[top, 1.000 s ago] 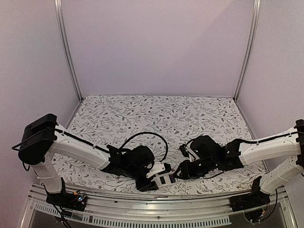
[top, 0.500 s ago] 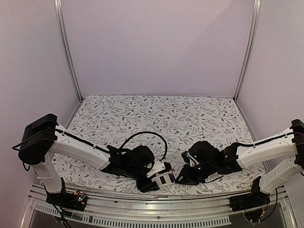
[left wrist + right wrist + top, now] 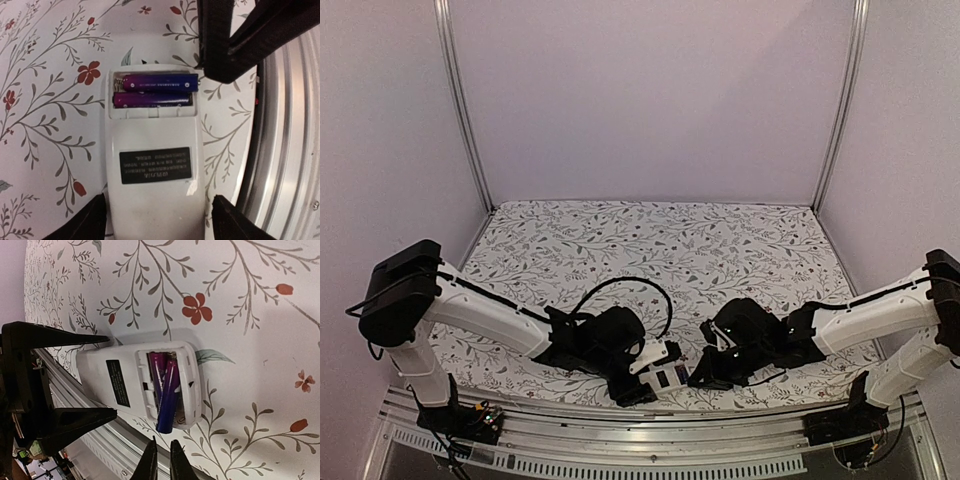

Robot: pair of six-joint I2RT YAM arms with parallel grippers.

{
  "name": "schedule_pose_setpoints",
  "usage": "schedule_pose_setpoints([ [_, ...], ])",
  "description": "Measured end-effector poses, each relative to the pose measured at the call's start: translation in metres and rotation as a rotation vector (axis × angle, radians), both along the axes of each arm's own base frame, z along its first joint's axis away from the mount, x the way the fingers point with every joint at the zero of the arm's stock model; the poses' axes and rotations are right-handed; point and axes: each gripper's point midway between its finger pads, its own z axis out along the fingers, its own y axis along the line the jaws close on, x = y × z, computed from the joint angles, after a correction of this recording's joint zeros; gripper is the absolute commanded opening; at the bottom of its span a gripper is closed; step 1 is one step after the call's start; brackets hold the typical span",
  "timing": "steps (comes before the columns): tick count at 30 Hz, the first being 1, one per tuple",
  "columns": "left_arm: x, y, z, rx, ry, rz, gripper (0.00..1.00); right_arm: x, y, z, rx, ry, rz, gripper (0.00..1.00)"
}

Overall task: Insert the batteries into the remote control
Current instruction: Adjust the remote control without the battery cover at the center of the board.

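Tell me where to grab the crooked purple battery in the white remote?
By its free end. The thin purple cylinder battery lies tilted in the flat white plastic remote's slot, one end poking over the side rim toward the right gripper. Pinching that end from that side looks best; the rest sits between slot walls.

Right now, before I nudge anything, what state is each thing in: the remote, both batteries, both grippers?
remote control: lying back up, battery slot uncovered.
first battery: seated flat in the slot.
second battery: askew, one end sticking out past the slot's edge.
left gripper: open, fingers either side of the remote's end.
right gripper: nearly shut, empty, tips by the protruding battery end.
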Motion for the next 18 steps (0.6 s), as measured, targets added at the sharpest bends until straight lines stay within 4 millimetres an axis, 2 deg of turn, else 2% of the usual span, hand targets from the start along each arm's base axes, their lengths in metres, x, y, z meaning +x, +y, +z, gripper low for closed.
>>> schedule_pose_setpoints([
  [13,0.0043,-0.0068,-0.0008,-0.024,-0.020,0.002,0.71,0.0008,0.0016,-0.0049,-0.004,0.004,-0.002,0.05],
  [18,0.0049,-0.0069,-0.0012,-0.024,-0.023,0.004,0.68,0.0009,0.0014,-0.0068,-0.009,0.006,-0.002,0.04],
])
